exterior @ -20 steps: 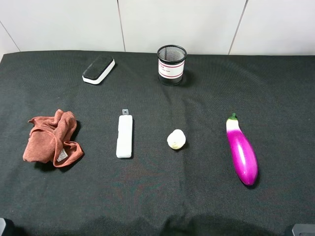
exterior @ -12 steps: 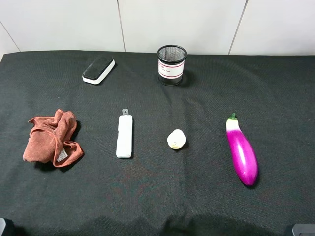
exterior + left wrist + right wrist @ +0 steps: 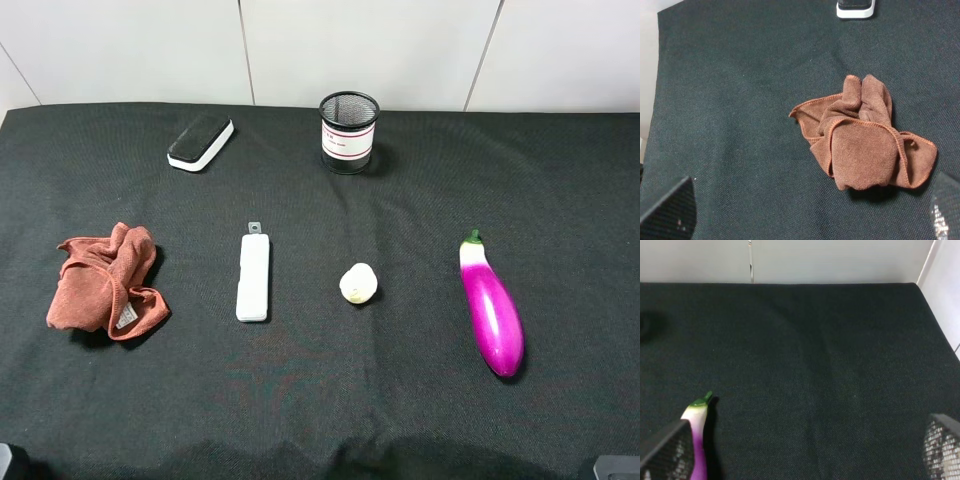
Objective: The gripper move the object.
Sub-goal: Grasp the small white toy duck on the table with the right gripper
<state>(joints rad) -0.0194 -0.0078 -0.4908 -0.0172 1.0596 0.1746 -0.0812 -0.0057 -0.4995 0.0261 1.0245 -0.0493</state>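
exterior high: garlic bulb (image 3: 358,283) lying untouched between white bar (image 3: 254,277) and eggplant (image 3: 491,310). left gripper (image 3: 810,212), right gripper (image 3: 810,445) both spread wide, empty. approach pending; next, centring over bulb, then closing.

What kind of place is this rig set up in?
Probably a lab test bench: a black fabric-covered table against white wall panels, with unrelated props spaced apart: purple eggplant, black mesh pen cup, crumpled brown cloth.
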